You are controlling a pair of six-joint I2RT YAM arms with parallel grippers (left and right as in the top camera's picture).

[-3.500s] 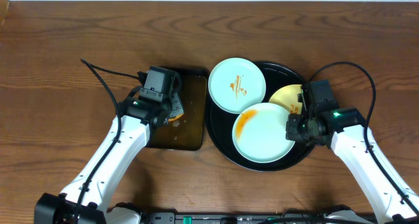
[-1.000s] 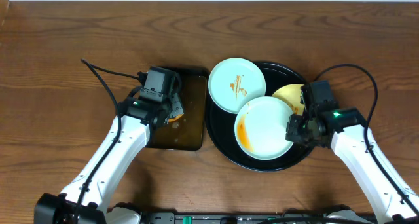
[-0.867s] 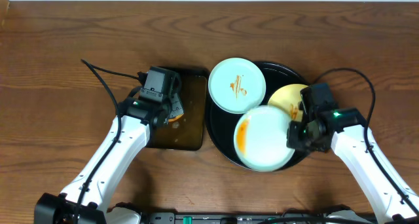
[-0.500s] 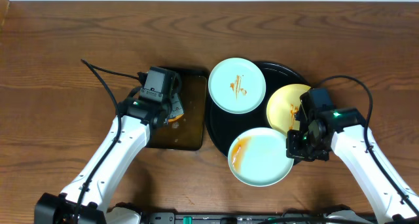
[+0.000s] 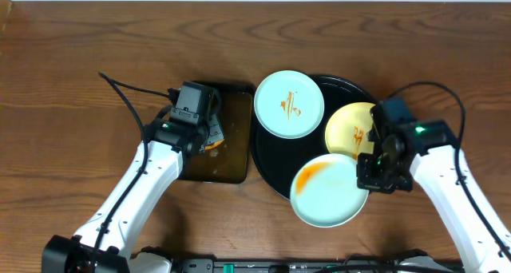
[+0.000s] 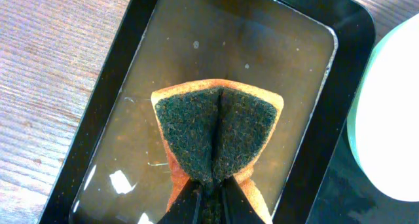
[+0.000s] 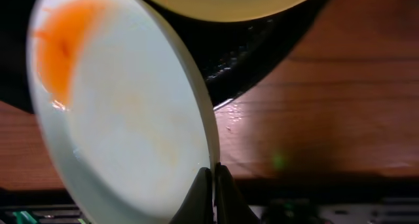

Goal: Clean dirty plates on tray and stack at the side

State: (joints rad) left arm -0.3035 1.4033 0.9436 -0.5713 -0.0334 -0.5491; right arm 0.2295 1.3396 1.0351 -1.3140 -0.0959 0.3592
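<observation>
Mint plate [image 5: 327,195] (orange smear); tray [image 5: 271,157] glossy black.

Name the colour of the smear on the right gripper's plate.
Orange smear; the right wrist view shows it best.

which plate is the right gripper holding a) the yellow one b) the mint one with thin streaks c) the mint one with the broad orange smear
C: the right gripper pinches the rim of the smeared mint plate, while the yellow plate and the streaked mint plate lie free.
</observation>
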